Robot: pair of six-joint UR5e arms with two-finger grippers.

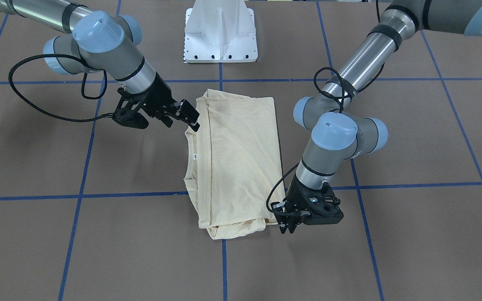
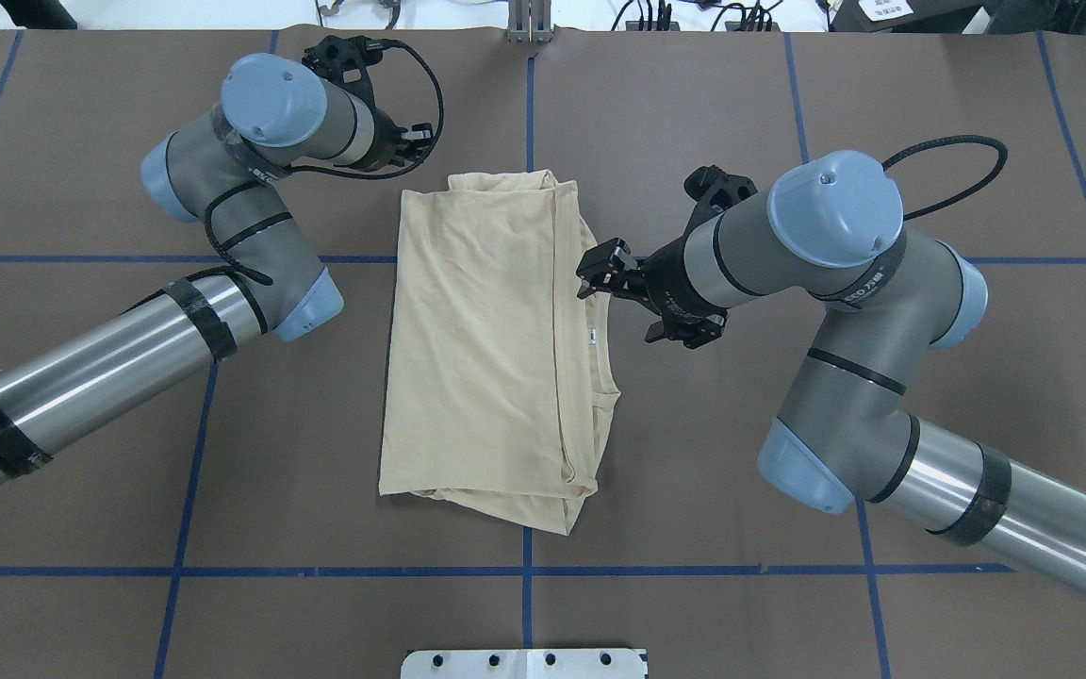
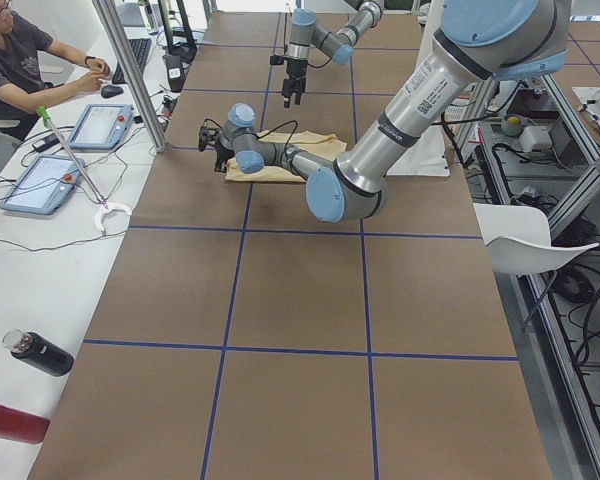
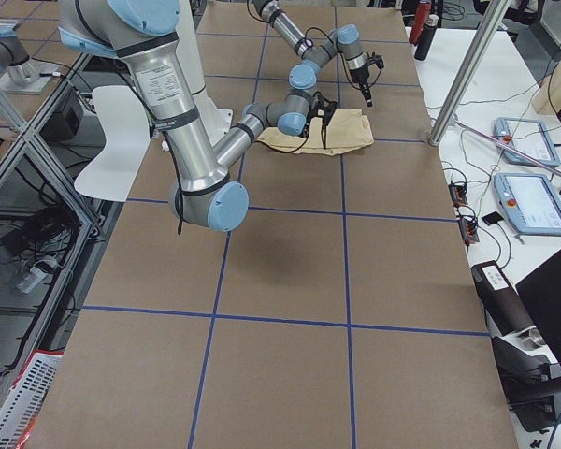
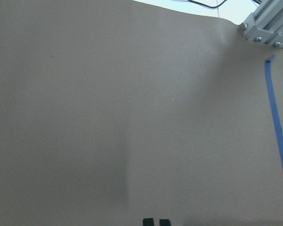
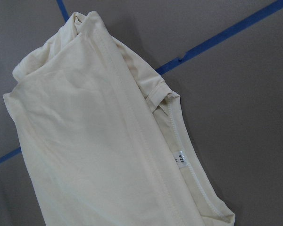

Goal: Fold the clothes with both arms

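Note:
The clothes, one pale cream-yellow shirt (image 1: 237, 167) (image 2: 486, 358) (image 6: 85, 141), lie folded into a long rectangle on the brown table, plain side up. The small white neck label (image 1: 194, 157) (image 2: 590, 335) (image 6: 180, 157) shows at the collar. My right gripper (image 1: 194, 122) (image 2: 588, 275) hovers at the collar-side edge and looks open; its wrist view shows cloth and table. Beside the shirt's far corner, my left gripper (image 1: 287, 228) (image 5: 156, 221) points down at bare table. It is shut and holds nothing.
The white pedestal base (image 1: 220, 37) (image 2: 524, 663) stands on the robot's side of the shirt. Blue tape lines (image 1: 132, 194) cross the table. A person (image 3: 30, 60) sits at a side desk with control tablets (image 3: 100, 125), near an aluminium post (image 3: 130, 70).

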